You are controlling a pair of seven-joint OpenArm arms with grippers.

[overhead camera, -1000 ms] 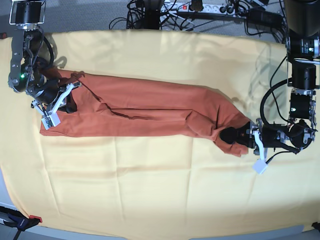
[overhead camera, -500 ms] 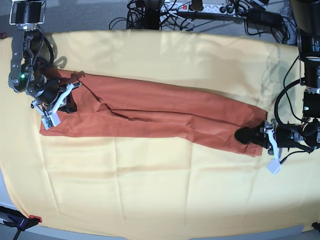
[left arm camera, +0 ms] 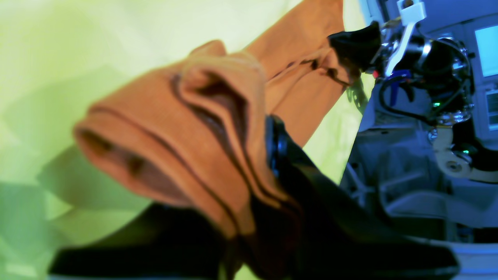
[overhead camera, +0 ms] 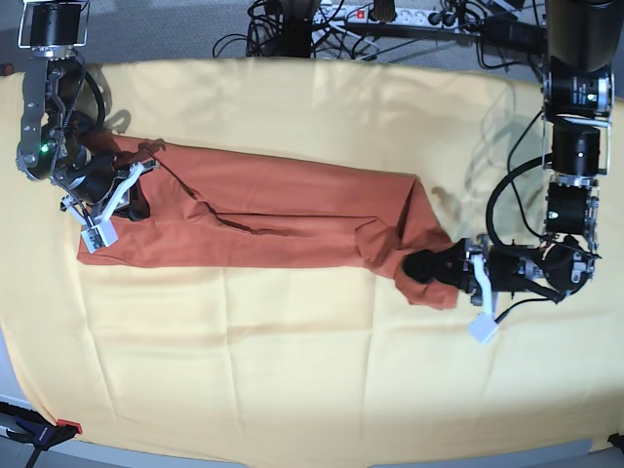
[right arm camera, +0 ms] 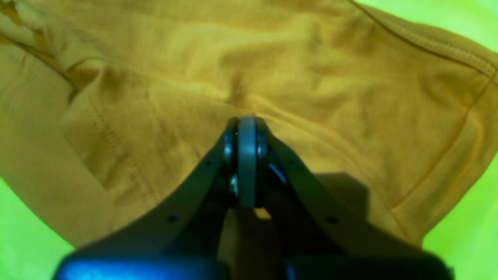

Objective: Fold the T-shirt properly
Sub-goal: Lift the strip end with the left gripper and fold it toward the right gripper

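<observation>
The rust-orange T-shirt [overhead camera: 283, 210] lies stretched in a long band across the pale yellow cloth [overhead camera: 312, 370]. My left gripper [overhead camera: 426, 268], on the right in the base view, is shut on the shirt's right end, which is bunched and folded back there. Up close, that bunched fabric [left arm camera: 186, 128] wraps over the left gripper [left arm camera: 272, 155]. My right gripper [overhead camera: 135, 190] is shut on the shirt's left end. In the right wrist view, its jaws [right arm camera: 247, 128] press together on a fold of the T-shirt [right arm camera: 272, 70].
The yellow cloth covers the whole table. Cables and a power strip [overhead camera: 390, 19] run along the far edge. A clamp [overhead camera: 39, 429] sits at the front left corner. The left arm's column [overhead camera: 575, 117] stands at the right edge.
My left gripper first pulled the shirt's right end rightward and taut, then carried it back left, so the fabric now bunches near it. The right gripper has stayed put.
</observation>
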